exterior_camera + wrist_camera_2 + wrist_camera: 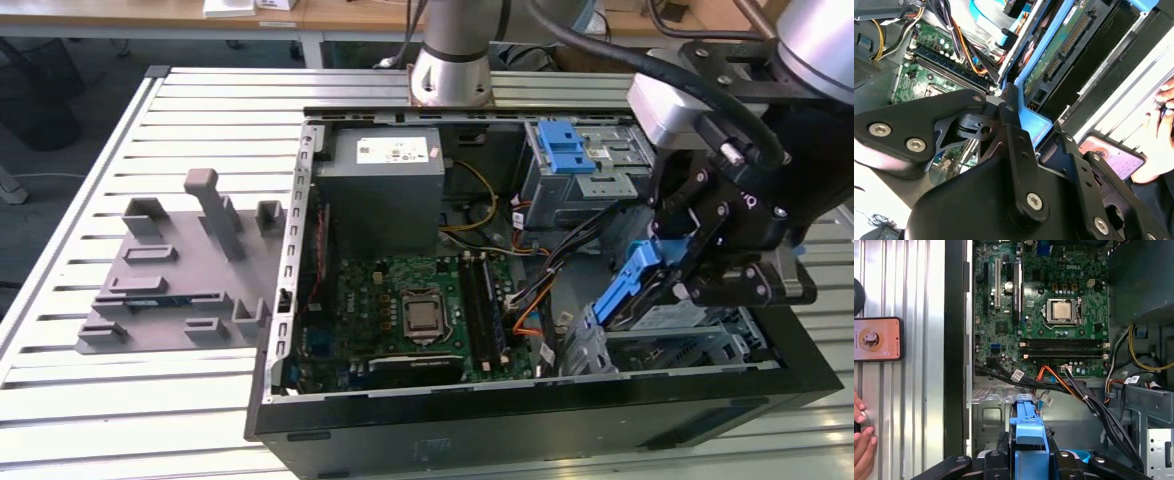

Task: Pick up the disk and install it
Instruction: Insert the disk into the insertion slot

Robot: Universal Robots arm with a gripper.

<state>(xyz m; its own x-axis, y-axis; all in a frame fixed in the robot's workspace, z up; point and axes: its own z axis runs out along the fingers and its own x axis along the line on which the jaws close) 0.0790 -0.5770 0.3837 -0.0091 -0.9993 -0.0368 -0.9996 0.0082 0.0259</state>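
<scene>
First wrist view shows a phone [876,338] and a hand [861,440] beside the case [954,340]; exterior view shows the gripper [694,282] clamped on the disk [625,292].

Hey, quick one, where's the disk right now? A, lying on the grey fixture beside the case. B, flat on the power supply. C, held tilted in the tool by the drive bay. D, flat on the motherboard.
C: in the exterior view the tool clamps the disk, tilted, at the drive bay inside the case, apart from the motherboard.
</scene>
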